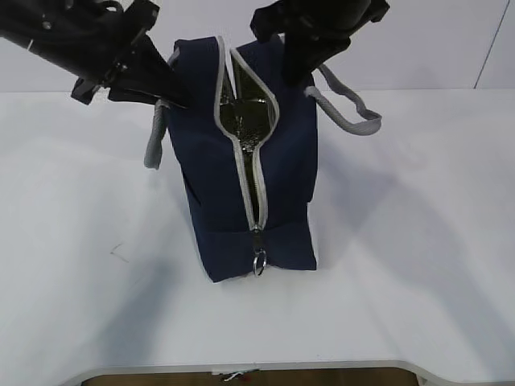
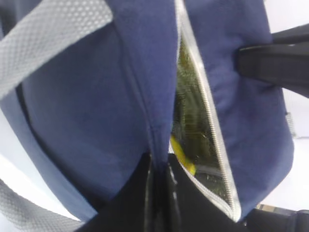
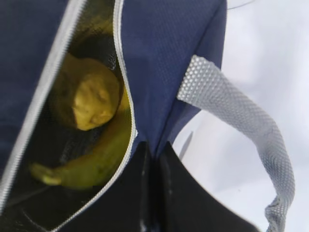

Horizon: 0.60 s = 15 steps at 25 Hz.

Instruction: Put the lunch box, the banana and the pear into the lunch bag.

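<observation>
White tabletop, navy lunch bag upright at its middle, zipper partly open at the top.

We grip the bag on both sides: our left gripper has its fingers pressed together on a fold of navy fabric just left of the zipper opening, and our right gripper pinches the fabric edge on the other side, beside the grey handle. Through the gap we see the pear lying inside against the dark olive-gold lining, with the banana curved beneath it. We cannot make out the lunch box in the dim interior. The ring pull hangs at the bag's near end.
</observation>
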Motion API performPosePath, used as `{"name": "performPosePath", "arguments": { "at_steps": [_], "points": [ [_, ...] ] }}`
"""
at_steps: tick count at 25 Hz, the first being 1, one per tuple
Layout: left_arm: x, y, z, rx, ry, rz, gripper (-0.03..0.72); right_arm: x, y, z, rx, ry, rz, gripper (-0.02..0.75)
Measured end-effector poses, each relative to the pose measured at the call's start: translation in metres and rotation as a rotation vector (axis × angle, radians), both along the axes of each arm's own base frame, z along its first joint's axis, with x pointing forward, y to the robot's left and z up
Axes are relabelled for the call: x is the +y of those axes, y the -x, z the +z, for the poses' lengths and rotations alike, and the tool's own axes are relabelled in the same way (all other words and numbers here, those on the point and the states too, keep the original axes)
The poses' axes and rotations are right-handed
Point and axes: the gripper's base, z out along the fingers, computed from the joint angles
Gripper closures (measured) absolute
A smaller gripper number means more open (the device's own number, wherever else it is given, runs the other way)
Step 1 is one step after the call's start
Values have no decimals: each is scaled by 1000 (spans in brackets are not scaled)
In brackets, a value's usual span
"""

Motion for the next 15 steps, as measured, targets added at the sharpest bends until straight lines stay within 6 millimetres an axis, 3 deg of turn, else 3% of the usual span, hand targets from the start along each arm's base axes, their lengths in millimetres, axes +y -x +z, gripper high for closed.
{"name": "performPosePath", "arguments": {
  "at_steps": [5,7,10,13,15],
  "points": [
    [-6,-7,-16,22,-9,-7,689,4,-9,-17,33,15,-3,716],
    [-8,-7,-17,20,-10,-13,687,5,-11,-22,43,19,-8,680],
    [-9,-7,-18,16,-10,-19,610,5,-11,-23,46,13,-12,472],
    [-9,-5,-18,17,-11,-38,414,6,-11,-23,49,9,-17,216],
    [-10,-2,-18,35,-10,-67,306,6,-11,-23,52,4,-20,136]
  ]
}}
